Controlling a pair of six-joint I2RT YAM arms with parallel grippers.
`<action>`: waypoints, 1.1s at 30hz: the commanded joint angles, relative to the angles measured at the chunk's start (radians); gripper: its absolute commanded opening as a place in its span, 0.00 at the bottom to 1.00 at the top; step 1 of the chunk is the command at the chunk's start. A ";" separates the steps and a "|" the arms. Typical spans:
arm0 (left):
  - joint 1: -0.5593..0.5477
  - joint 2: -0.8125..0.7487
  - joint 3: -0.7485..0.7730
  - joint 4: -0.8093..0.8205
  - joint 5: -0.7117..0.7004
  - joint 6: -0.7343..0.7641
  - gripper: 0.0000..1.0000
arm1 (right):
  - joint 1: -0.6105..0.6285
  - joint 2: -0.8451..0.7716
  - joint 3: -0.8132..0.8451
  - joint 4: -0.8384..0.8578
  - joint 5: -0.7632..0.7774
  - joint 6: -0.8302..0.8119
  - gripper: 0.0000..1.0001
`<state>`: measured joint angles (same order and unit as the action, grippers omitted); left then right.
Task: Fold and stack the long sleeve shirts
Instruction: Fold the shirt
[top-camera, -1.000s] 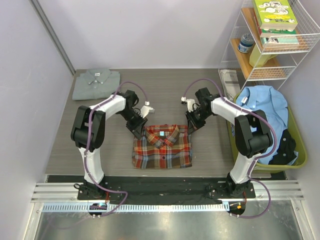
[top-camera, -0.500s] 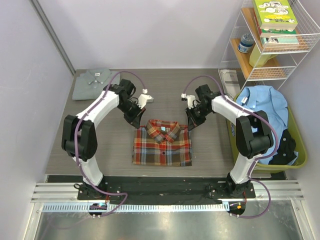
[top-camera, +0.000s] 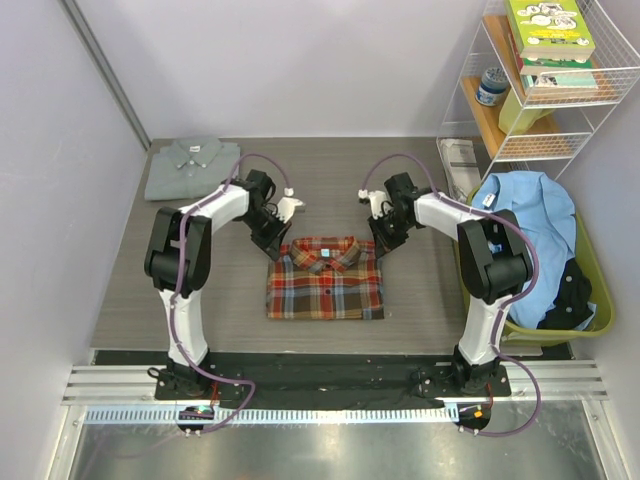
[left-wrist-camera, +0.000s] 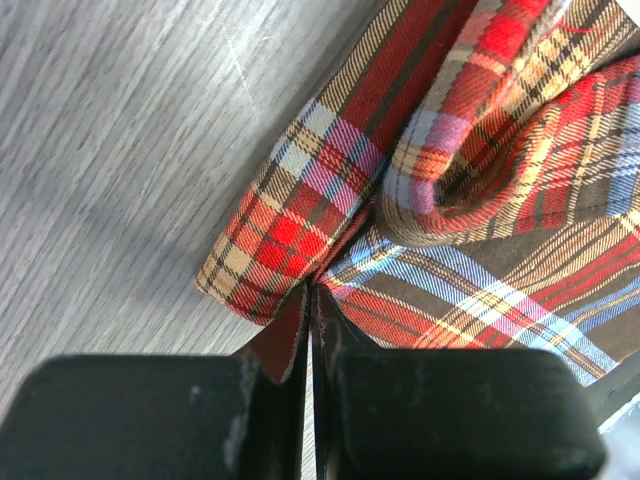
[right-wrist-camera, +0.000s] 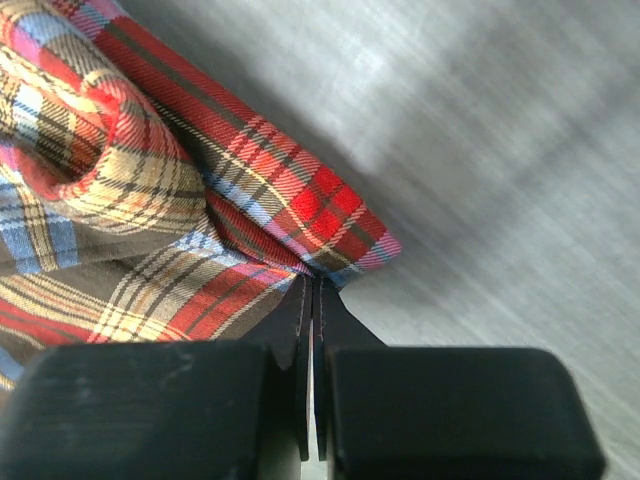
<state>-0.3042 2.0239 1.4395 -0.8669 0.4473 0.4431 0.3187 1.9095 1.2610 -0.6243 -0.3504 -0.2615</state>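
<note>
The plaid flannel shirt (top-camera: 325, 280) lies folded in a rectangle at the table's middle, collar at the far side. My left gripper (top-camera: 275, 245) is shut on its far left corner (left-wrist-camera: 270, 270). My right gripper (top-camera: 378, 243) is shut on its far right corner (right-wrist-camera: 330, 225). Both wrist views show the jaws pinched together with plaid cloth between the tips. The pale grey shirt (top-camera: 192, 165) lies folded at the table's far left corner, apart from both grippers.
A green basket (top-camera: 595, 300) at the right edge holds a blue shirt (top-camera: 525, 215) and dark cloth. A wire shelf (top-camera: 545, 80) with books stands at the far right. A white leaflet (top-camera: 460, 160) lies beside it.
Both grippers have drawn the plaid shirt's far edge away from the arm bases, and the shirt now lies a little farther back and flatter. The left arm's elbow has shifted.
</note>
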 joint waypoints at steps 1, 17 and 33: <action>0.033 -0.017 -0.019 0.071 -0.088 -0.006 0.00 | -0.010 -0.016 0.018 0.086 0.097 0.002 0.01; 0.111 -0.819 -0.262 0.454 -0.005 -0.383 1.00 | 0.002 -0.354 0.180 -0.147 -0.270 0.163 0.68; -0.110 -0.555 -0.694 0.717 0.505 -0.817 1.00 | 0.069 -0.330 -0.572 0.442 -0.677 0.614 0.80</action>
<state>-0.4255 1.3941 0.7151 -0.3340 0.9054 -0.2596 0.3859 1.4708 0.6849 -0.3286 -0.9791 0.2905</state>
